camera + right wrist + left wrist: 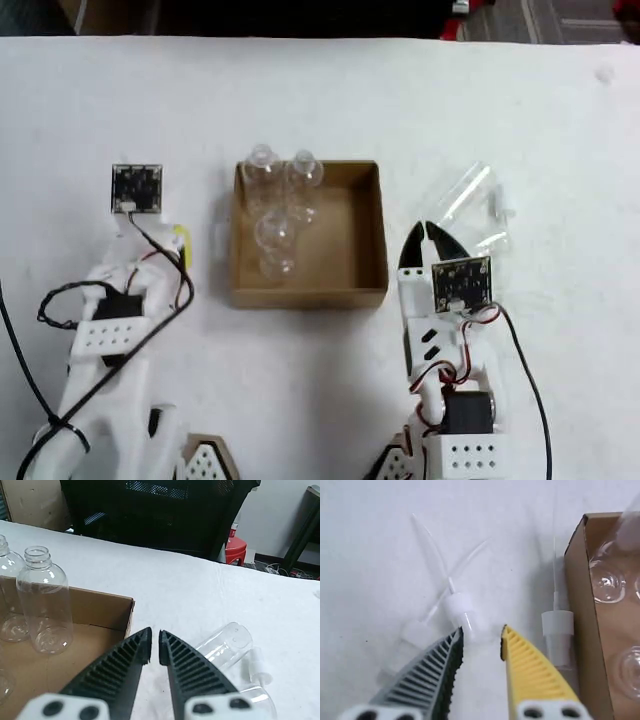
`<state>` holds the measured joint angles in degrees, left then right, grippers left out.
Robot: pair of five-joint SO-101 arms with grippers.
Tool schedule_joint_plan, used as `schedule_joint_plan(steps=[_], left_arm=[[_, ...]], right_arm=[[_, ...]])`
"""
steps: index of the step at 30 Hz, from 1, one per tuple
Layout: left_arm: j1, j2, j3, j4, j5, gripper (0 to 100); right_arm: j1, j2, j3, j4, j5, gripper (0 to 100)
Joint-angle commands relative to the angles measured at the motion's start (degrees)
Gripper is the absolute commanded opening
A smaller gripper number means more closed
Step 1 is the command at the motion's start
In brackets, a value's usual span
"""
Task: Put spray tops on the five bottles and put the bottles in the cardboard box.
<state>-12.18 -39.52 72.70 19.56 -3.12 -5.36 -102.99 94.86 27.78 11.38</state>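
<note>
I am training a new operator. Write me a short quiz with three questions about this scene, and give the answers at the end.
1. How many bottles stand in the cardboard box? A two, B three, C five.
2. Which gripper hangs over the loose spray tops on the table?
3. True or false: the bottles in the box already carry spray tops.
Key: 1 B; 2 the left gripper; 3 false.
</note>
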Motion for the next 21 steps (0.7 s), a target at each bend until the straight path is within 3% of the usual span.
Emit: schedule_joint_plan(steps=[1, 5, 13, 21], left_arm=[[0.0, -0.7, -1.5, -1.3, 0.5, 12], [0.0, -1.9, -1.5, -0.3, 0.5, 12], [0.1, -20.2, -0.3, 13.3, 0.6, 12], [0.1, -39.6, 9.4, 13.6, 0.6, 12]], right_arm=[[-2.4, -0.3, 0.2, -1.5, 0.8, 1.8], [-2.8, -0.3, 0.3, -1.5, 0.8, 1.8], [-2.9, -0.3, 0.4, -1.5, 0.8, 1.8], [-2.9, -0.3, 0.4, -1.5, 0.8, 1.8]])
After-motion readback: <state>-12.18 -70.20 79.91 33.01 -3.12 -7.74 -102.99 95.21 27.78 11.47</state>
